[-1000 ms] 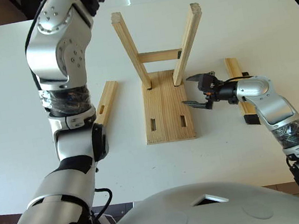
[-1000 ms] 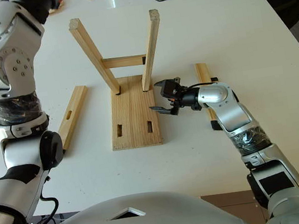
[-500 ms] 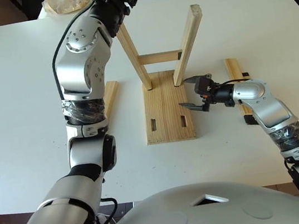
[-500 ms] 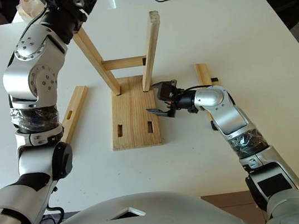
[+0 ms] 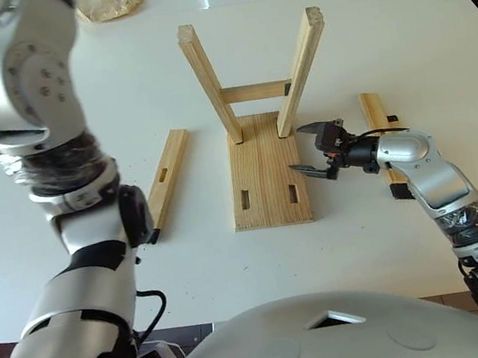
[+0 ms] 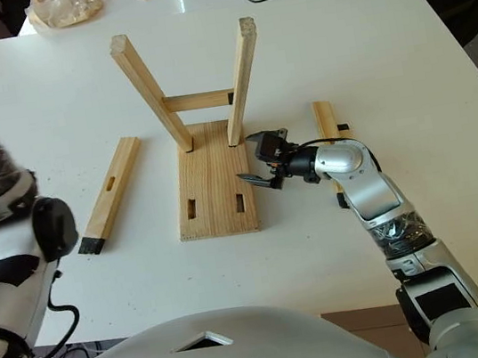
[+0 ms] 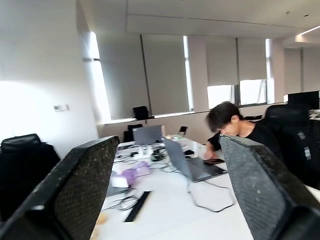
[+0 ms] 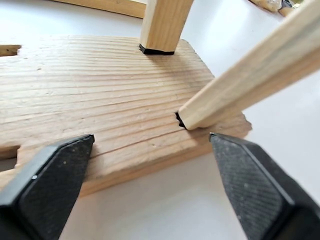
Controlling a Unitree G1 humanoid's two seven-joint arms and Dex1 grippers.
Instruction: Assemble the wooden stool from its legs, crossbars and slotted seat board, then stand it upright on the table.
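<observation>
Once the left end effector [image 7: 170, 150], spread wide, swung away, the upright legs [image 5: 208, 80] stood unaided; the right end effector [image 5: 299, 147] waits wide beside the board [image 5: 265, 175].

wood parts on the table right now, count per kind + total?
Seat board: 1
Upright legs slotted into the board: 2
Crossbar between them: 1
Loose legs lying flat: 2
Loose crossbar: 1
Total: 7
</observation>
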